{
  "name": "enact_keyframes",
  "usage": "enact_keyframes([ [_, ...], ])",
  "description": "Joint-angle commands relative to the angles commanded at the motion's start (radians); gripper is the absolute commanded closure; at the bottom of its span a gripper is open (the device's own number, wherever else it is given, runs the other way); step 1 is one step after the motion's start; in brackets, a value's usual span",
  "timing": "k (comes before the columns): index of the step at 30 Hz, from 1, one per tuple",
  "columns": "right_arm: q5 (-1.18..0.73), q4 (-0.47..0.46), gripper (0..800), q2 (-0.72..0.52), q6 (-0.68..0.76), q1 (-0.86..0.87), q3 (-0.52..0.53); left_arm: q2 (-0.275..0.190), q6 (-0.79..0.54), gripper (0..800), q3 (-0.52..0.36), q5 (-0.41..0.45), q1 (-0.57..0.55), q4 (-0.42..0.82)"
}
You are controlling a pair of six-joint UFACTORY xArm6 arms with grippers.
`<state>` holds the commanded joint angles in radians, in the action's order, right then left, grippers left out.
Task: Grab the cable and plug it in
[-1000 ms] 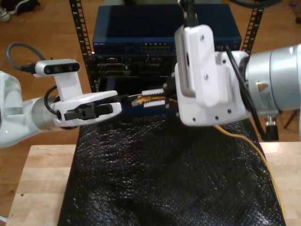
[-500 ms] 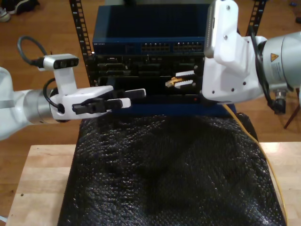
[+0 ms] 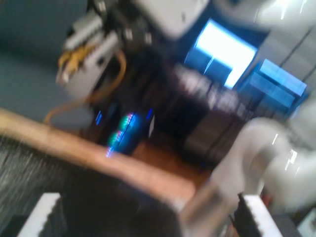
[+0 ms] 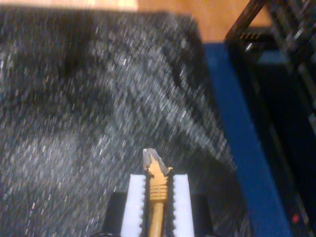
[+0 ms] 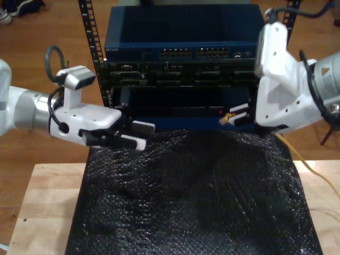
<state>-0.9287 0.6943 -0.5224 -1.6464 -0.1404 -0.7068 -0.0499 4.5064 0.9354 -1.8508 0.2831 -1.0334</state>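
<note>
The yellow-orange cable [image 4: 157, 197] is pinched between the white pads of my second gripper [image 4: 156, 177], with its clear plug sticking out past them over the black mat. In the exterior view my second gripper [image 5: 237, 114] is at the right, in front of the rack's lower shelf, and the cable [image 5: 227, 118] points to that view's left. The rest of the cable trails down behind it. My first gripper [image 5: 146, 135] is open at the exterior view's left, low over the mat's far edge, with nothing between its fingers. The blurred first wrist view shows my first gripper [image 3: 150, 217] and the held cable [image 3: 74, 59].
A blue network switch [image 5: 180, 32] with rows of ports [image 5: 196, 53] tops the black rack behind the table. A black bubble-wrap mat [image 5: 191, 196] covers the wooden table [image 5: 48, 207]. Loose cable [image 5: 311, 170] runs down the exterior view's right side.
My second gripper has carried the cable rightwards and lower in the exterior view. My first gripper has dropped towards the mat's far edge.
</note>
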Motion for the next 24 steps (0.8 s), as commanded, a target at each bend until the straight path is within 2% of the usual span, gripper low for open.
enact_keyframes([
  [5, 0.002, -0.061, 800, 0.054, 0.054, 0.025, -0.006, -0.014, -0.021, 2, 0.005, 0.032, 0.002, 0.130],
  [12, 0.000, -0.272, 800, 0.095, 0.221, 0.026, -0.015, -0.064, -0.060, 2, -0.002, 0.063, 0.002, 0.313],
  [19, -0.002, -0.302, 800, 0.121, 0.233, 0.028, -0.009, -0.138, -0.110, 2, -0.015, 0.061, 0.003, 0.493],
  [24, 0.000, -0.347, 800, 0.137, 0.249, 0.029, 0.002, -0.187, -0.146, 1, -0.046, 0.063, 0.008, 0.574],
])
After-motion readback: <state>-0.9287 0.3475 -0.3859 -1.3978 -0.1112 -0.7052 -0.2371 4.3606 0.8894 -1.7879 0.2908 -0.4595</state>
